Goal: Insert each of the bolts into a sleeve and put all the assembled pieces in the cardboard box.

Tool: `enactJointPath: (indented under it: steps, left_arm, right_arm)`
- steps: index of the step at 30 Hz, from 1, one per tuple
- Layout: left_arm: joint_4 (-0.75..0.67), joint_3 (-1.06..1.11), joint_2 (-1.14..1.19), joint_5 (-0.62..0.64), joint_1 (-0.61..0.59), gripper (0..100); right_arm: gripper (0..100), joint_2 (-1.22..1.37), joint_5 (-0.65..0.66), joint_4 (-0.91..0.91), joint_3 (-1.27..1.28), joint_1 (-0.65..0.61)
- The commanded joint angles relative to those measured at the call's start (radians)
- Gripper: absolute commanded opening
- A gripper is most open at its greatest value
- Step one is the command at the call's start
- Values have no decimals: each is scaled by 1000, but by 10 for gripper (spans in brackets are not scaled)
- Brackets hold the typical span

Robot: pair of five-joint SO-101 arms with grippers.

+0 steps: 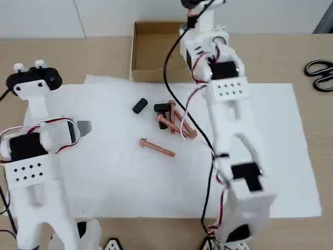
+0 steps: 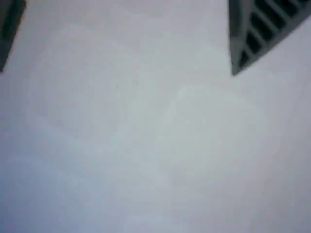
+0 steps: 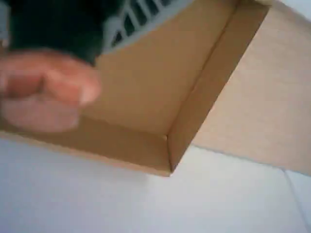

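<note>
One piece (image 3: pixel 43 87), a copper bolt with a black sleeve on it, is held by the right gripper (image 3: pixel 97 34) over the box (image 1: pixel 156 49), close inside one corner. The jaws look clamped on it. Box floor, where visible, is bare: no piece noted inside yet.

Outstanding on the sheet (image 1: pixel 104 177):
- a lone bolt (image 1: pixel 156 148), lying flat near the middle, apart from the rest
- a loose sleeve (image 1: pixel 139 105), between that bolt and the box
- a cluster (image 1: pixel 174 121) of bolts and black sleeves, just beside the right arm (image 1: pixel 234 120)

Whether any bolt in the cluster is already seated in a sleeve cannot be told, nor can the exact count.

Left gripper (image 2: pixel 119 70) hangs low over bare sheet at the left side, jaws apart, holding nothing, well apart from the parts.

Assessment: task is at an early stage. Release of the held piece into the box appears to be the step in hand. At least the lone bolt and the loose sleeve are left to be joined, and the cluster is left to be sorted, assembled where needed and boxed.

Surface: white sheet spread over a tan wooden table (image 1: pixel 291 57), with the box at the sheet's far edge. Scissors (image 1: pixel 320 73) lie on the table at the right edge, well apart from the work. Pale wall (image 1: pixel 78 15) behind
</note>
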Motion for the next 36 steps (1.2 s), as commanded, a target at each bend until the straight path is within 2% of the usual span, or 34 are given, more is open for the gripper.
enactJointPath:
  steps: [1,11,25,27,32,36]
  left_arm:
    - [6,-5,-11,-5,-6,280]
    - [3,22,-11,-6,-5,280]
    - [5,42,-11,-6,-3,280]
    - [5,42,-11,-6,-2,280]
    - [5,42,-11,-6,-2,280]
    - [6,42,-11,-6,-2,280]
  right_arm:
    - [3,174,6,-22,-275,15]
    - [4,522,6,-22,-548,16]
    - [13,794,11,-24,-753,24]
    - [56,816,12,-18,-775,24]
    - [238,831,12,-16,-778,25]
    - [290,828,12,-16,-819,22]
